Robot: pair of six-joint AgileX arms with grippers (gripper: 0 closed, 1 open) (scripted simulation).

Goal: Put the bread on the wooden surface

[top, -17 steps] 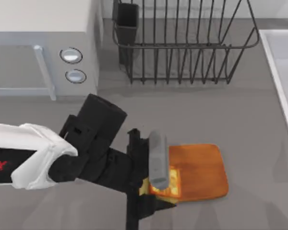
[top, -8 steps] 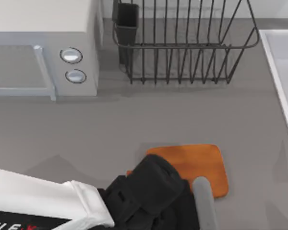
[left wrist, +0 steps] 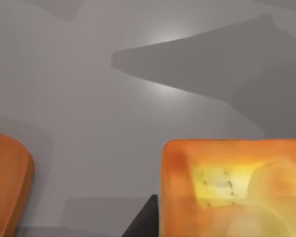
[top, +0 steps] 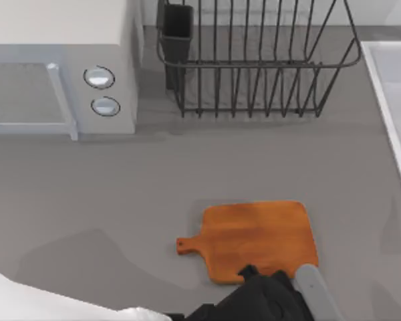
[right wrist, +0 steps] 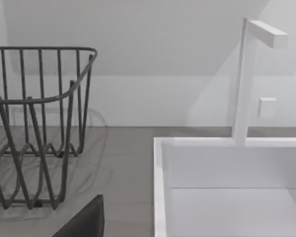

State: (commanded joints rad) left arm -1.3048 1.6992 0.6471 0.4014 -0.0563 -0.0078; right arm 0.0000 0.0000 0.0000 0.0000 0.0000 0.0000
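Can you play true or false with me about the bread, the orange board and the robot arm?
1. The wooden board has nothing on it. True.
2. The bread sits in the wire rack. False: it is close up in the left wrist view, over grey countertop, apart from the board.
3. The board's handle points to the table's left. True.
4. The left arm is beside the microwave. False: it is at the near edge, below the board.

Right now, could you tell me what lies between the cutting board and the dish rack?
Only bare grey countertop, in the top view, separates the cutting board from the dish rack.
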